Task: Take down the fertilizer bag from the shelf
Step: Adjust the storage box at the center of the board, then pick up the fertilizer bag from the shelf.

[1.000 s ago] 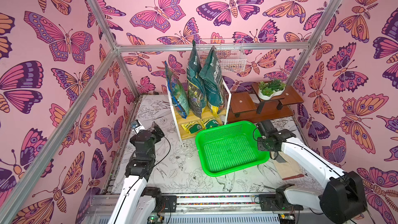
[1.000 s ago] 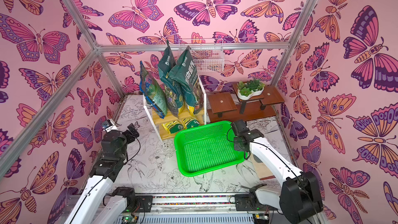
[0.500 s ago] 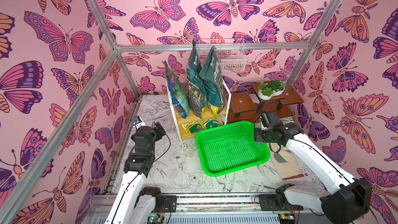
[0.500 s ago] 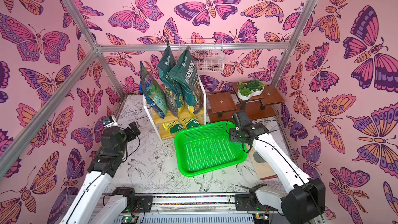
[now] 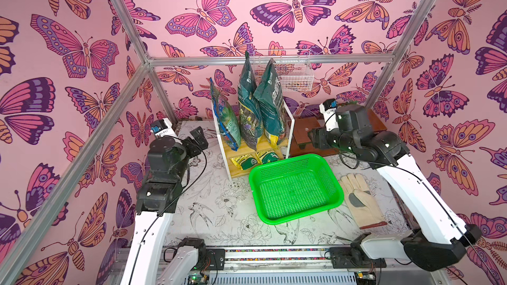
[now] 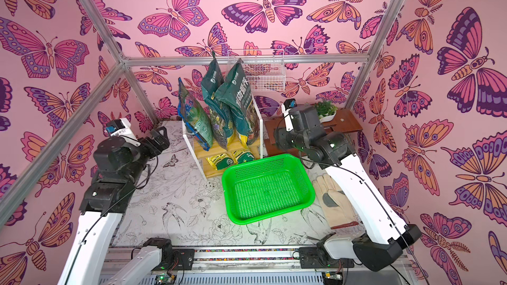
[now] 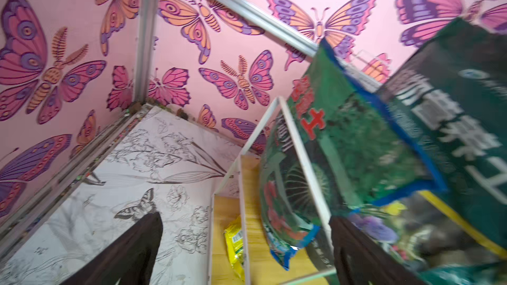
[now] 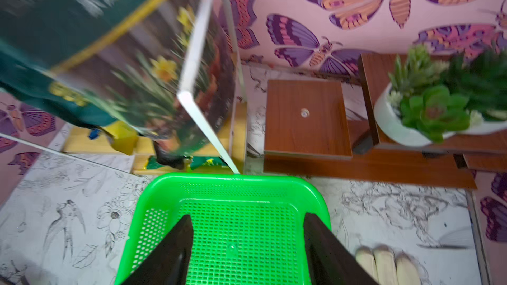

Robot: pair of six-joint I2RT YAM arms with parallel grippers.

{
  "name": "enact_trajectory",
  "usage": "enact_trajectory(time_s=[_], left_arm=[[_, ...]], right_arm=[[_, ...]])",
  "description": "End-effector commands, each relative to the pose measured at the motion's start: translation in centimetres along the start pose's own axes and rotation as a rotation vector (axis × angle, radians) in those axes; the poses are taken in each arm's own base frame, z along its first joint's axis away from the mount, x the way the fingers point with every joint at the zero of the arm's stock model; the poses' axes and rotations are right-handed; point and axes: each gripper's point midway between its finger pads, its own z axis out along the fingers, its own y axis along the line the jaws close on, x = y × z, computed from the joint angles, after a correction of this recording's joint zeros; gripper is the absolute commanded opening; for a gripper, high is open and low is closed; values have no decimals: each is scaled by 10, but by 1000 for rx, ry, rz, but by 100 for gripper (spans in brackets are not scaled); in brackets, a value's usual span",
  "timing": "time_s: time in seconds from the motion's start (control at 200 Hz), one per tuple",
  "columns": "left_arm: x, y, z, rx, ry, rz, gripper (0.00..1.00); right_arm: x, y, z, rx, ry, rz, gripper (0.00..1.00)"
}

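three fertilizer bags [image 5: 248,111] stood upright on the upper tier of the shelf [image 5: 290,135], two yellow packets [image 5: 256,159] below. green basket [image 5: 330,180] sat just before its front edge. left gripper [image 7: 244,216] hung wide open beside the shelf's left side; right gripper [image 8: 248,215], jaws apart and holding nothing, hovered near the basket's far right corner.

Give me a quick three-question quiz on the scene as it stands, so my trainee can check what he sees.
1. True or false: the green basket holds a bag.
2. How many tall bags stand on the upper tier of the shelf?
3. What lies flat on the table beside the basket? A) a glove B) a trowel C) a watering can
Key: 1 false, it is empty; 2 three; 3 A.
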Motion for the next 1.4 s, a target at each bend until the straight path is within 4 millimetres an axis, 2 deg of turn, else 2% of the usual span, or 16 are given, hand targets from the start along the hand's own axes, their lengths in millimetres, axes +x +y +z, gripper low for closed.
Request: enact_trajectory(time_s=[0.0, 0.195, 0.22, 0.235, 0.3, 0.451, 0.626, 0.856, 1.001, 1.056, 1.096, 1.252, 1.267, 1.397], left_arm=[[8, -37, -11, 178, 92, -60, 100], [17, -58, -19, 267, 140, -57, 100], [19, -59, -20, 274, 146, -58, 100], [19, -61, -21, 280, 148, -57, 100], [21, -66, -24, 292, 149, -43, 100], [30, -69, -26, 291, 164, 9, 100], [45, -67, -24, 286, 198, 27, 100], [57, -60, -22, 274, 218, 46, 100], [65, -56, -21, 269, 232, 53, 100], [67, -55, -22, 267, 235, 57, 100], [69, -54, -21, 266, 238, 60, 100], [72, -50, -22, 258, 237, 74, 100], [73, -50, -22, 258, 237, 74, 100], [75, -46, -23, 251, 235, 78, 100]], right_arm=[[-20, 27, -3, -48, -31, -111, 67], [-51, 76, -6, -102, -108, -239, 69], [-57, 79, -12, -95, -133, -254, 70], [-55, 85, -1, -92, -118, -272, 70], [-65, 94, 1, -70, -150, -315, 75], [-86, 100, 15, -27, -205, -330, 82], [-96, 111, 38, -9, -231, -337, 82], [-116, 105, 58, 103, -307, -322, 77], [-125, 108, 63, 108, -347, -315, 64], [-125, 113, 67, 87, -350, -310, 41], [-125, 115, 68, 78, -350, -304, 29], [-129, 119, 67, 57, -370, -279, 6], [-130, 119, 67, 54, -373, -278, 1], [-141, 119, 56, 45, -413, -265, 0]])
